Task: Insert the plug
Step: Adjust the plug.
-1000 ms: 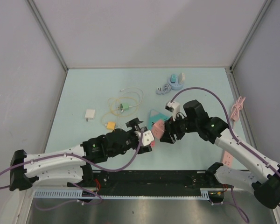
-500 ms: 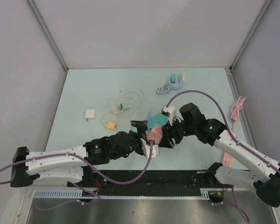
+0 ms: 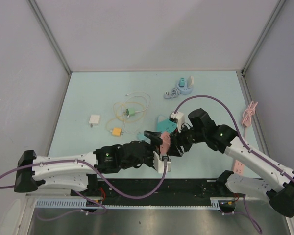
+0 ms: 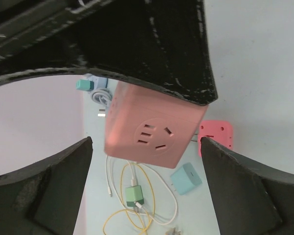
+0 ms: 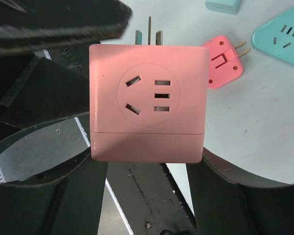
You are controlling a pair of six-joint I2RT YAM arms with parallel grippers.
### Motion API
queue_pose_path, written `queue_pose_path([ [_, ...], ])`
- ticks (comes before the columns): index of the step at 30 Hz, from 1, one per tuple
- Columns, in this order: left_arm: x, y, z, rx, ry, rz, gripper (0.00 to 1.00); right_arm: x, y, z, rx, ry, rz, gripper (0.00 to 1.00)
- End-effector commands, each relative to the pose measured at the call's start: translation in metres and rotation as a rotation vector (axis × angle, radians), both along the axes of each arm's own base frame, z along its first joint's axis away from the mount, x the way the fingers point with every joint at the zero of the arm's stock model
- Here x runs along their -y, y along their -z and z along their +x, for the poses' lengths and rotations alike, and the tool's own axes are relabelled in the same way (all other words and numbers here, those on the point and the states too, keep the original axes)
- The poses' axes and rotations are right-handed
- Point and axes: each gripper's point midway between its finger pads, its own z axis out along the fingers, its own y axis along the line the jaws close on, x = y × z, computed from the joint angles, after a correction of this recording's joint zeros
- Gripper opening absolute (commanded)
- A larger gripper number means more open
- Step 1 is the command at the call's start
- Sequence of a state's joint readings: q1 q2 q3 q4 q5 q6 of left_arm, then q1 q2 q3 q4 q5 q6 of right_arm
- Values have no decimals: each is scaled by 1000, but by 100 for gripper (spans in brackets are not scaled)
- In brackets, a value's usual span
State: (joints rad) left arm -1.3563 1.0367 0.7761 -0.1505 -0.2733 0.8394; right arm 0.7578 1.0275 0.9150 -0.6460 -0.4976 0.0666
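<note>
The top camera sits high above and behind the arms (image 3: 63, 166). It looks down and forward from far enough to take in the whole table (image 3: 88, 93) and the walls around it. The left wrist camera looks out through the left gripper (image 4: 146, 142), very close to the pink socket cube (image 4: 154, 132), and faces past it onto the table. The right wrist camera sits behind the right gripper (image 5: 147, 156), closer still to the same cube, looking down toward the table's near edge. All three views share the cube. Both wrist views share the pink plug (image 4: 215, 137), and the left wrist and top views share the green plug (image 4: 134, 195).
</note>
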Motion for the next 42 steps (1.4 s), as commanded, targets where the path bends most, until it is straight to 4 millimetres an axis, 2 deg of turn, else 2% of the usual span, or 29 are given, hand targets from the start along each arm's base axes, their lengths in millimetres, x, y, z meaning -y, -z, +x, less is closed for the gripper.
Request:
queue_pose_path([
  [1, 8, -5, -7, -9, 41, 11, 95, -9, -34, 0, 79, -38, 97, 0],
  [4, 8, -1, -6, -5, 35, 13, 96, -9, -35, -1, 80, -44, 101, 0],
  [8, 12, -5, -5, -2, 32, -12, 90, -12, -38, -3, 76, -60, 119, 0],
  [12, 16, -4, -3, -15, 12, -46, 67, -13, -39, -3, 76, -55, 120, 0],
  [14, 18, -6, -3, -17, 13, -76, 59, -13, -39, -1, 77, -45, 119, 0],
  [15, 17, -1, -4, -29, 4, -80, 48, -13, -40, 0, 81, -43, 123, 0],
  [16, 16, -1, -4, -31, 1, -94, 41, -14, -41, 0, 79, -37, 128, 1],
  [17, 18, -5, -2, -26, -9, -129, 32, -13, -42, 1, 86, -28, 129, 3],
  [18, 16, -2, 0, -32, -30, -139, 18, -13, -43, 2, 90, -22, 130, 5],
  [20, 16, -8, 2, -34, -51, -193, 5, -12, -47, 5, 102, -4, 140, 18],
  [21, 13, -5, 4, -45, -77, -211, 0, -12, -48, 5, 105, 1, 144, 24],
  [22, 11, -8, 5, -51, -87, -237, 0, -11, -50, 6, 112, 6, 148, 40],
  [23, 12, -14, 6, -55, -95, -280, 0, -11, -55, 6, 124, 10, 165, 48],
  [24, 11, -9, 5, -84, -108, -302, 0, -11, -57, 6, 131, 14, 173, 57],
  [25, 9, -11, 6, -96, -120, -329, 0, -10, -59, 7, 140, 21, 180, 70],
  [26, 10, -16, 6, -129, -133, -391, 0, -9, -63, 9, 155, 39, 195, 75],
  [27, 7, -8, 7, -150, -149, -402, 0, -8, -66, 10, 167, 45, 205, 79],
  [28, 6, -14, 8, -165, -154, -451, 0, -6, -69, 13, 185, 68, 210, 86],
  [30, 3, -7, 9, -224, -180, -498, 0, -3, -79, 16, 221, 103, 250, 91],
  [31, 3, -10, 8, -240, -178, -531, 0, -1, -81, 20, 239, 132, 260, 95],
  [35, 3, -8, 7, -343, -213, -617, 0, 3, -97, 30, 323, 215, 342, 99],
  [38, 5, -13, 4, -406, -209, -688, 1, 4, -95, 33, 347, 235, 367, 100],
  [42, 3, -19, 5, -456, -217, -760, 0, -3, -83, 34, 323, 224, 362, 100],
])
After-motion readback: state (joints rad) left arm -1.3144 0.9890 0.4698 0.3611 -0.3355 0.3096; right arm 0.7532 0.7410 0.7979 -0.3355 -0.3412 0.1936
